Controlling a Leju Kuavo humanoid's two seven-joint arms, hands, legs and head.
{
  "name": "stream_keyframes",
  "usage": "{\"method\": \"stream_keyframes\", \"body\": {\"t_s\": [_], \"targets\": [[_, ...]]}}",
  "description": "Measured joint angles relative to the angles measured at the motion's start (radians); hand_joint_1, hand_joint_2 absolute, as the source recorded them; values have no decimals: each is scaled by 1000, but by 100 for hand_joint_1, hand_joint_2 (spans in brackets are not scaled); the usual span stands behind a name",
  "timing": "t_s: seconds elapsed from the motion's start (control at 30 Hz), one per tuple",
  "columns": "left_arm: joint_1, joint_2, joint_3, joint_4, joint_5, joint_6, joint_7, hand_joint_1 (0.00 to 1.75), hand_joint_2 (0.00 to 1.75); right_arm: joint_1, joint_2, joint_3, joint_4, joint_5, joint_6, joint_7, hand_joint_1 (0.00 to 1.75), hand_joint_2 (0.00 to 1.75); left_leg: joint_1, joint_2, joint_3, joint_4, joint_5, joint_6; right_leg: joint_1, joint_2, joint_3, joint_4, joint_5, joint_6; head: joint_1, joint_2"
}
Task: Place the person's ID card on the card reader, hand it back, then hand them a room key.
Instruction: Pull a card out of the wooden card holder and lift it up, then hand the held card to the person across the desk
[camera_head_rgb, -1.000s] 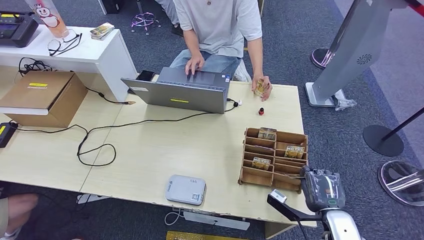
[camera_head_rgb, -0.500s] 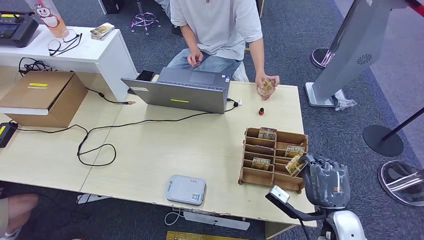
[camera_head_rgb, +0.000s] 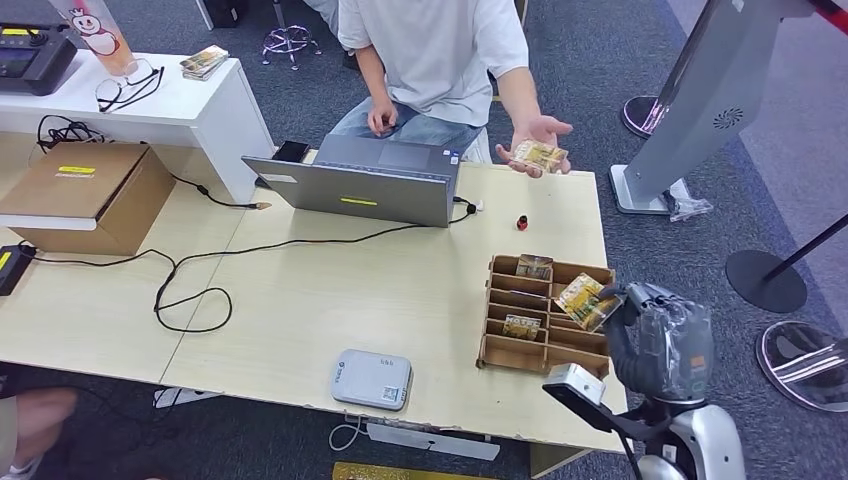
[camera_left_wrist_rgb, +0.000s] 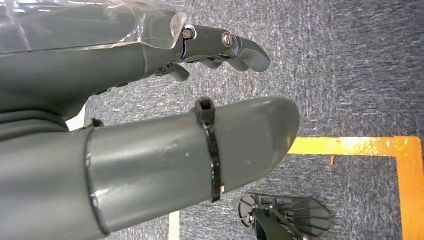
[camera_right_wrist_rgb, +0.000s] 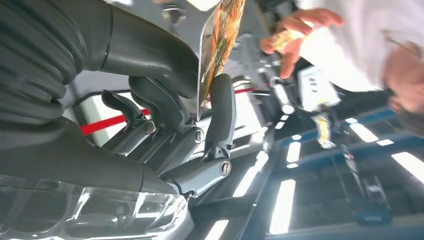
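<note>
- My right hand (camera_head_rgb: 662, 340) is moving over the table's right edge, just beside the wooden card rack (camera_head_rgb: 545, 320), pinching a room key card (camera_head_rgb: 585, 300) between thumb and a finger; the right wrist view shows the card (camera_right_wrist_rgb: 220, 45) edge-on in that pinch.
- My left hand (camera_left_wrist_rgb: 150, 130) hangs over grey carpet with fingers apart, holding nothing.
- Across the table, past its far right corner, the person's open palm (camera_head_rgb: 540, 140) is turned up with the ID card (camera_head_rgb: 537, 155) lying on it.
- Between rack and palm I see bare tabletop (camera_head_rgb: 560, 215) apart from a small red object (camera_head_rgb: 522, 222).
- Near the front edge sits the grey card reader (camera_head_rgb: 371, 379), well apart from the rack.
- The laptop (camera_head_rgb: 360, 185) stands at the far edge.
</note>
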Motion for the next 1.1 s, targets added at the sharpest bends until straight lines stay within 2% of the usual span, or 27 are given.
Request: {"method": "stream_keyframes", "body": {"t_s": [0.13,0.27,0.57,0.8,1.1], "targets": [[-12,-4,0,0,-23,-1,1,0,0,-98,20,41,26,-56,29,-23,175,175,0,0,0,0,1,0,0,0,0,0,1,0,0,0],[-28,-8,0,0,-43,-5,11,0,0,-239,47,94,109,-93,48,-20,175,175,0,1,1,0,2,0,0,1,0,1,2,0,0,0],[-48,-10,-1,0,-67,-10,33,0,0,-491,113,177,368,-26,37,62,175,175,0,0,0,0,3,0,0,0,0,1,2,-1,0,0],[-48,-9,-1,0,-66,-9,50,0,0,-577,153,204,497,11,34,87,175,175,0,0,0,0,3,1,0,0,0,1,2,-1,0,0],[-45,-5,-1,0,-50,-6,49,0,0,-621,188,224,570,21,33,86,175,175,0,0,0,0,3,1,0,0,0,1,2,-1,0,0]]}}
